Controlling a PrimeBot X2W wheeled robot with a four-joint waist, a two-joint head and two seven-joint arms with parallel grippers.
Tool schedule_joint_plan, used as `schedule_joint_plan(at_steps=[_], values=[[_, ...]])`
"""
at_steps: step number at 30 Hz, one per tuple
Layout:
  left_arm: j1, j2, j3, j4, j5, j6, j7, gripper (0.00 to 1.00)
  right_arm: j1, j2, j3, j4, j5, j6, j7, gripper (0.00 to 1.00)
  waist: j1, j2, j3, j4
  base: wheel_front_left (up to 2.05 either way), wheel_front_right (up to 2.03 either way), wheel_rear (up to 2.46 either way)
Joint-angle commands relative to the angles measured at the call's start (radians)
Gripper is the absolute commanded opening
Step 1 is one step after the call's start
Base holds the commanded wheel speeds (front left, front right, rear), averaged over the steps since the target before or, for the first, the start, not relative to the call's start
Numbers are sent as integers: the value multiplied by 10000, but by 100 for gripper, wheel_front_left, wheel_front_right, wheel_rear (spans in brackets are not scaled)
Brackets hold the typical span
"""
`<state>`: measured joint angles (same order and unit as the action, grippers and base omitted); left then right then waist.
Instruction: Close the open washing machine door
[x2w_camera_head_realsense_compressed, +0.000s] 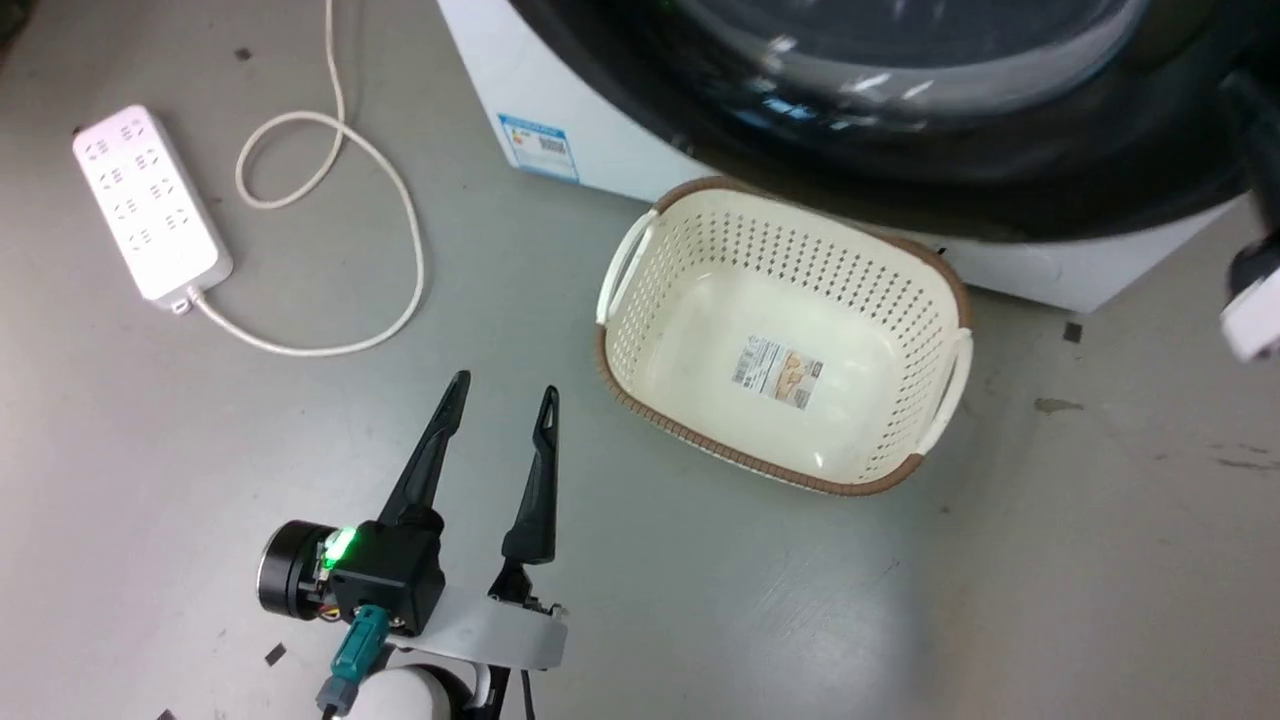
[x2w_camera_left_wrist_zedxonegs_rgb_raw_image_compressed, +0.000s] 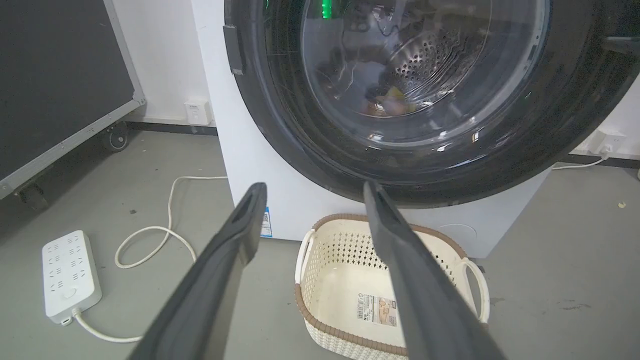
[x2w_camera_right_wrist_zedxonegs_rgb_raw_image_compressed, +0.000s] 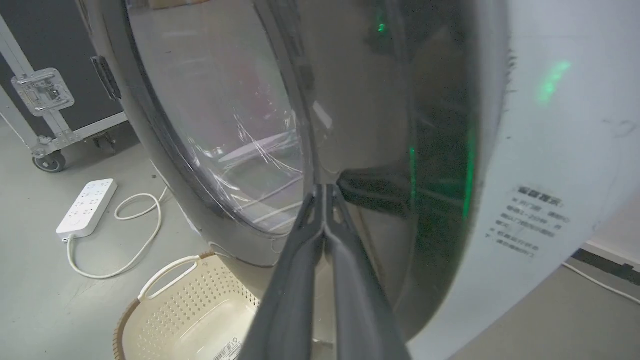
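Left gripper: fingers apart, empty, over floor; basket: just beyond, at washer foot; right gripper: fingers together, tips at door; door: swung near washer front; likely heavy, stiff, slick, glass fragile; push black ring.

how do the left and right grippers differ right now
The left gripper is open, fingers spread; the right gripper is shut, fingers pressed together. The left gripper hangs over the grey floor, apart from the washing machine door; the right gripper's tips meet that door's glossy surface. Shared: long dark fingers, and neither holds anything.
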<state>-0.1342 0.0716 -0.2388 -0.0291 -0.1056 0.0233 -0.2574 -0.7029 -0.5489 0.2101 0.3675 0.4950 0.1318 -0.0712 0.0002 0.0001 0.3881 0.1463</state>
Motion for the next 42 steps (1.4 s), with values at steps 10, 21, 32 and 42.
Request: schedule_joint_plan(at_steps=[10, 21, 32, 42], values=[[-281, -132, 13, -26, 163, 1, -43, 100, -1590, -122, -223, 1524, 407, -11, 23, 0, -2, -1, 308, 44, 0, 0, 0], [-281, -167, 180, 218, 138, -132, -43, 100, -1496, 186, 231, 2201, 756, -11, -922, 100, -2, -1, -385, -260, 0, 0, 0], [685, -184, 683, 630, -168, -307, -43, 100, 2178, 1010, -47, 534, -187, -11, -1864, 100, -2, -1, -2693, -1017, 0, 0, 0], [1415, -108, 933, 1267, -319, -495, -43, 100, 6056, 3648, -2450, -2596, -2839, -11, -1903, 100, -2, -1, -3902, -1749, 0, 0, 0]])
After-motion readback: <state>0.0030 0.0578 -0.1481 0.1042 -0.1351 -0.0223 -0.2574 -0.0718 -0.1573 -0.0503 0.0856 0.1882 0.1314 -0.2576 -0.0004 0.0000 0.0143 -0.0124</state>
